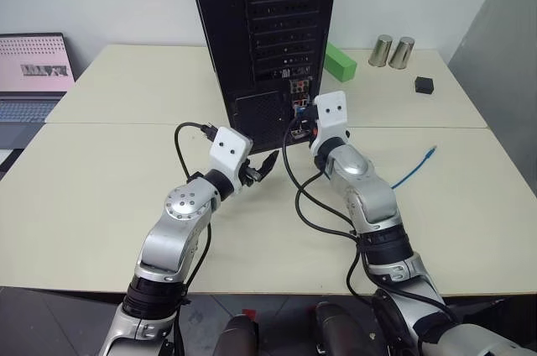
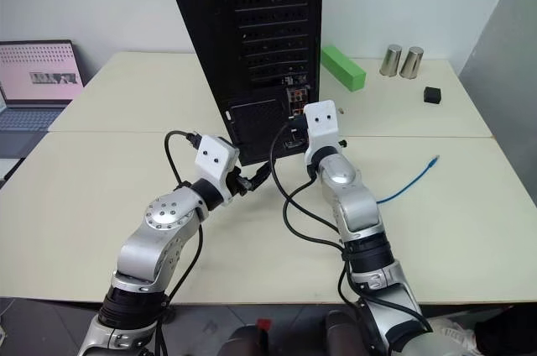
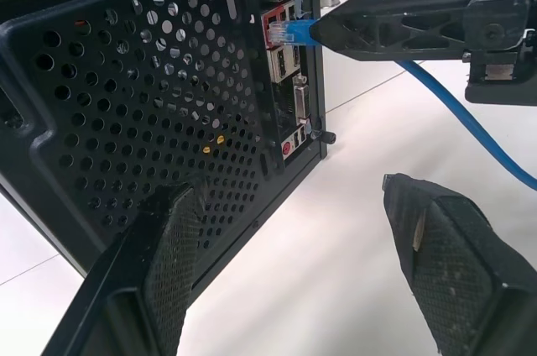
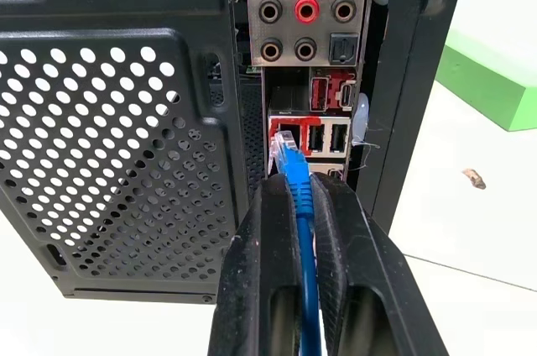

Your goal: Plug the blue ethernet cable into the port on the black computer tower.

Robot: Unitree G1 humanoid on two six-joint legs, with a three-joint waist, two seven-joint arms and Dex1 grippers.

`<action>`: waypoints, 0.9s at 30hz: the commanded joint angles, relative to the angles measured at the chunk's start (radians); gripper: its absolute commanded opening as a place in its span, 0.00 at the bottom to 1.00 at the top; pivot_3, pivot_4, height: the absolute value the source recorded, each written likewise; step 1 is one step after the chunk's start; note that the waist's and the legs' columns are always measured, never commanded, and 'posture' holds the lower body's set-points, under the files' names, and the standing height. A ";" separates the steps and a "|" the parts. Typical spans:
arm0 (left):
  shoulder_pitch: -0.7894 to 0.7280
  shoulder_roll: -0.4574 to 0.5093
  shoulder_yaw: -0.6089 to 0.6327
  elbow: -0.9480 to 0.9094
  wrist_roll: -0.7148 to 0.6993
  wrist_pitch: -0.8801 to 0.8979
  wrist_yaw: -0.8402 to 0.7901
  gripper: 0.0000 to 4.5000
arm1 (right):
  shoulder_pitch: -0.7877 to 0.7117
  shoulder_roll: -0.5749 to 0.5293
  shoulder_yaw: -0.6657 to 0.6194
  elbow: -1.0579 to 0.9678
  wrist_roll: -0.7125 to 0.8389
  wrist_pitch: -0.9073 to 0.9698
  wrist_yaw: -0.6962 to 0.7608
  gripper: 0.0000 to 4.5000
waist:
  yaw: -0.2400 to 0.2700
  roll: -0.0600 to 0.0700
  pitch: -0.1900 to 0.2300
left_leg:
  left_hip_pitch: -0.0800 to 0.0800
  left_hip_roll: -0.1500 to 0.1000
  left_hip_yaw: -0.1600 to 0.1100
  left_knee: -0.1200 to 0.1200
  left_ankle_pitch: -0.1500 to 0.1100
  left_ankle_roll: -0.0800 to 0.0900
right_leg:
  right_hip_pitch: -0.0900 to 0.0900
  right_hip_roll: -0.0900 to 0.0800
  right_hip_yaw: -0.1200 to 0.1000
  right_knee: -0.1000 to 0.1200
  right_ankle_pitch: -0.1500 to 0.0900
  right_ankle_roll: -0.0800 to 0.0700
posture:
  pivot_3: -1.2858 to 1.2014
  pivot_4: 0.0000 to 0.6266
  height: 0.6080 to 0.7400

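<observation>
Pinching the blue ethernet cable (image 4: 299, 196) behind its plug, the right gripper (image 4: 289, 205) holds it just before the port (image 4: 285, 136), insertion still unfinished.

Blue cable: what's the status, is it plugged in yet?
Right gripper shut on cable; left gripper open, idle. Plug at the port on the tower, not seated. Nothing blocking.
</observation>
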 commanded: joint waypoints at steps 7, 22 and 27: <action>-0.016 -0.001 0.010 -0.032 0.014 -0.025 -0.007 0.79 | -0.016 0.004 -0.004 -0.051 -0.013 -0.014 -0.010 0.00 | 0.000 0.000 0.000 | 0.000 0.000 0.000 0.000 0.000 0.000 | 0.000 0.000 0.000 -0.001 0.000 0.000 | 0.52 0.24 1.00; -0.017 -0.003 0.010 -0.030 0.016 -0.024 -0.008 0.79 | -0.010 -0.014 -0.019 -0.103 0.002 0.026 0.003 0.00 | 0.000 0.000 0.000 | -0.001 0.000 0.000 0.000 0.000 0.000 | -0.001 0.000 0.000 -0.001 0.000 0.000 | 0.52 0.24 1.00; -0.019 -0.005 0.008 -0.030 0.017 -0.024 -0.007 0.79 | -0.010 -0.005 -0.004 -0.079 -0.001 0.017 0.002 0.00 | 0.000 0.000 0.000 | -0.001 0.000 0.000 0.000 0.000 0.000 | -0.001 0.000 0.000 -0.001 0.000 0.000 | 0.52 0.24 1.00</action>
